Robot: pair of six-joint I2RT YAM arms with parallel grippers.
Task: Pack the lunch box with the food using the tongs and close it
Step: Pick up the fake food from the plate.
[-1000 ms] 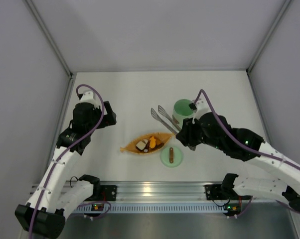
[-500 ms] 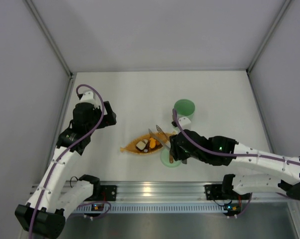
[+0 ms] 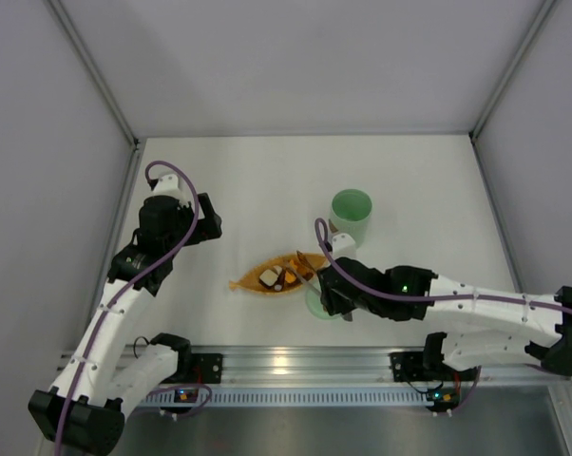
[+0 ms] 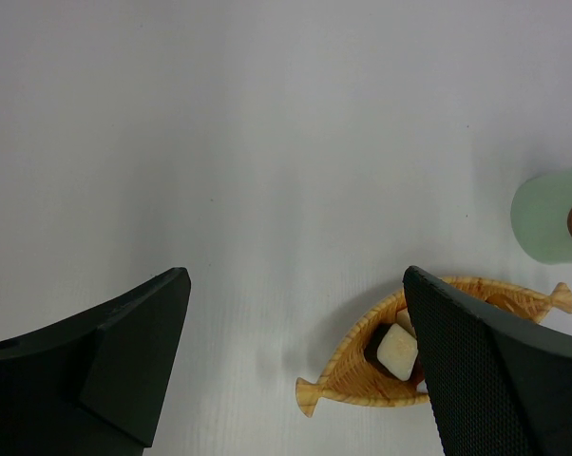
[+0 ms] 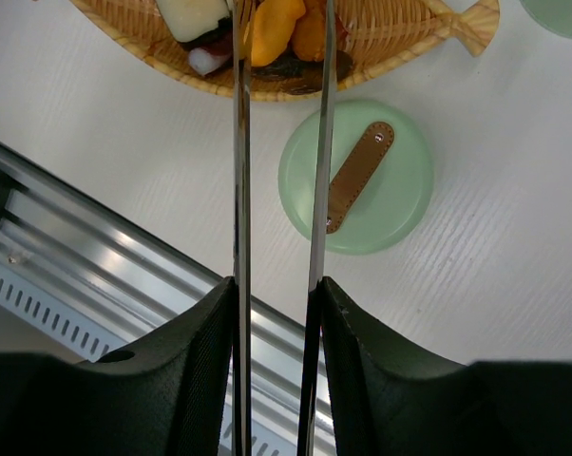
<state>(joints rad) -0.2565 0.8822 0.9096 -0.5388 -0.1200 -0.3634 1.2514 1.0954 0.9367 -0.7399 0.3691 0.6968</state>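
On the white table, right fingers pinch the tongs.

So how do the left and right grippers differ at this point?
The left gripper stands open and empty; the right gripper is shut on the tongs. The left gripper hangs over bare table left of the orange dish; the right gripper reaches toward the dish, tong tips at the food. Both have black fingers.
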